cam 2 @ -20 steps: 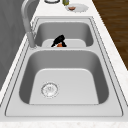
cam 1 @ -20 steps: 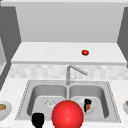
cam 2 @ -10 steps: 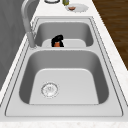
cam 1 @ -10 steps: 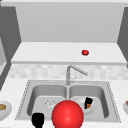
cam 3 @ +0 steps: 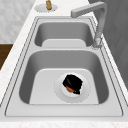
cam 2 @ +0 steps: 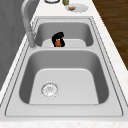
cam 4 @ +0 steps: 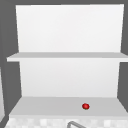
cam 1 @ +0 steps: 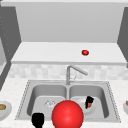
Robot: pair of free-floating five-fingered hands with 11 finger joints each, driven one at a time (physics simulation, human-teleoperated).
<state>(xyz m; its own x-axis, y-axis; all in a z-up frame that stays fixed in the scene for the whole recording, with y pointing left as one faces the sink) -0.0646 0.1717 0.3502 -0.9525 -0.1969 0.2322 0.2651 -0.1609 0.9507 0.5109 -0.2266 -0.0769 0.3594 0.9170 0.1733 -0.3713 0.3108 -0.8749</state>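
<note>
Right hand (cam 1: pixel 89 100) down in the right basin of the sink (cam 1: pixel 67 83), fingers curled round a small orange object (cam 1: pixel 88 105) held just over a white plate (cam 1: pixel 80 108) on the basin floor. From the right side, seen from above: black hand (cam 3: pixel 72 83) covering most of the orange object (cam 3: pixel 69 88), both sitting near the middle of the round plate (cam 3: pixel 60 93), plate rim plain on all sides. From the left side, same hand (cam 2: pixel 57 38) seen past the divider, orange object (cam 2: pixel 58 43) peeking out below the fingers, plate edge hidden by the divider. Left hand (cam 1: pixel 38 119) at the front edge of the sink in the front camera, near the left basin; open or closed, cannot tell. Large red ball (cam 1: pixel 67 115) low in the front camera, just right of the left hand, covering part of both basins. Drain (cam 2: pixel 49 89) in the left basin floor clearest from the left side. Faucet (cam 1: pixel 74 70) rising behind the divider, spout angled toward the right basin. Small red thing (cam 4: pixel 85 106) on the lower shelf (cam 4: pixel 50 107) in the upper camera, also in the front one (cam 1: pixel 85 52). Small dishes on the counter at either end of the sink, one (cam 3: pixel 46 7) with a brownish item, another (cam 2: pixel 76 7) beyond the right basin.
</note>
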